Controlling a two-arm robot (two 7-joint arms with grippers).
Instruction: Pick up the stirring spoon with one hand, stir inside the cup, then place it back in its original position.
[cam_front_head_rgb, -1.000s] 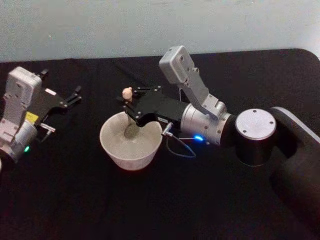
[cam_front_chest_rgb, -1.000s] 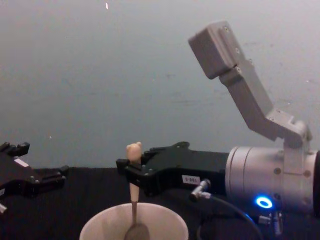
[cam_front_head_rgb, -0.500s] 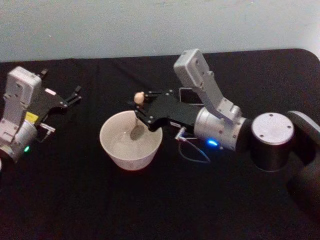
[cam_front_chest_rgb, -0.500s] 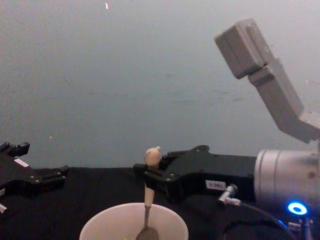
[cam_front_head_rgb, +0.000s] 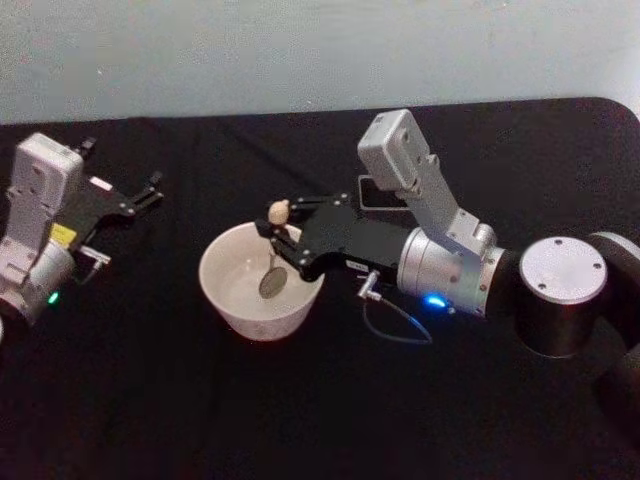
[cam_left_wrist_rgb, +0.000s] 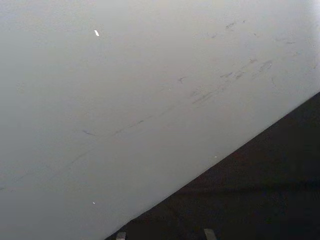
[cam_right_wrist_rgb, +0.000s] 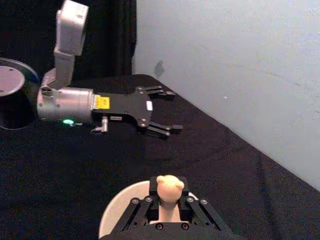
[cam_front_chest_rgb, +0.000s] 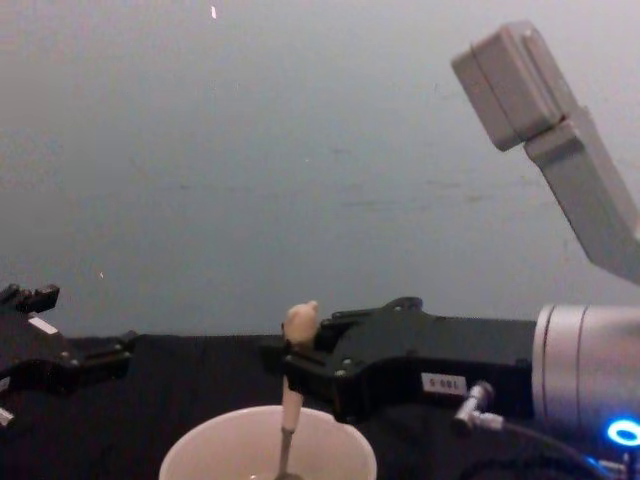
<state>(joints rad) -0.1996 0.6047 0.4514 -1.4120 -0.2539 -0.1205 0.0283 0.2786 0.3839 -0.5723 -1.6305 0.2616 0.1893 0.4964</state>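
Left claw (cam_front_head_rgb: 152, 192): idle over the desk (cam_front_head_rgb: 150, 400), well to the working claw's left, fingers spread wide, holding nothing.
Cup (cam_front_head_rgb: 235, 310): just beneath the right claw's tips.
Stirring spoon (cam_front_head_rgb: 271, 281): near upright, bowl low inside the cup, handle pinched just under the bear head.
Right claw (cam_front_head_rgb: 279, 232): clamped on that handle, above the cup's right rim.
Handling note: stir in small circles and keep the bowl off the wall, lest the cup slide or tip.
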